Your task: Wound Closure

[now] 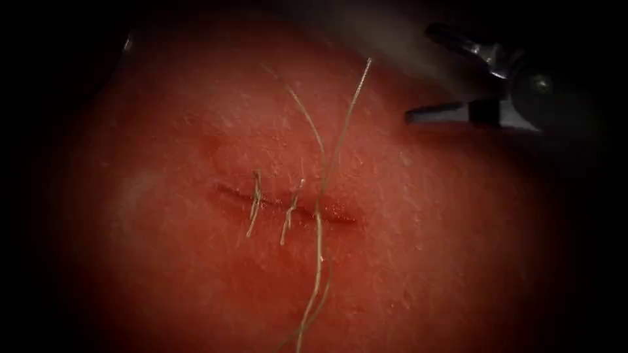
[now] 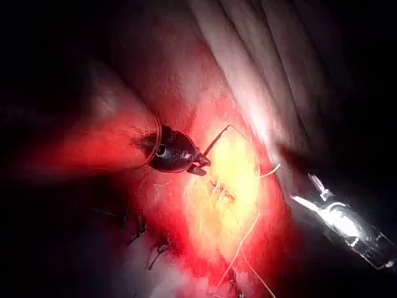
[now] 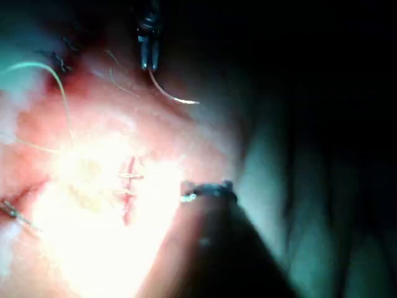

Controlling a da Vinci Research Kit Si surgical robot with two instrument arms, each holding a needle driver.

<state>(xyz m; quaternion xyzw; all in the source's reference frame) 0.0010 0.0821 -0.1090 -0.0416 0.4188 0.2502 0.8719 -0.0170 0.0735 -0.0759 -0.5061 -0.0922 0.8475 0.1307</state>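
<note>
The tissue [image 1: 163,261] has a short cut [image 1: 340,218] running across it, with two tied stitches [image 1: 255,202] over its left part. A long thread [image 1: 318,248] crosses the cut right of them; its ends trail up and down over the tissue. My right tool [image 1: 418,73] hovers above and to the right of the cut, jaws open and holding nothing. My left tool [image 2: 201,164] is shut on the curved needle [image 2: 217,139] near one end. The needle [image 3: 173,96] hangs free of the tissue from the left tool [image 3: 149,62].
The tissue around the cut is red. Older dark stitches [image 2: 141,230] sit in a row on another part of the tissue. The right tool [image 2: 338,217] lies off to the side of the cut in the left wrist view.
</note>
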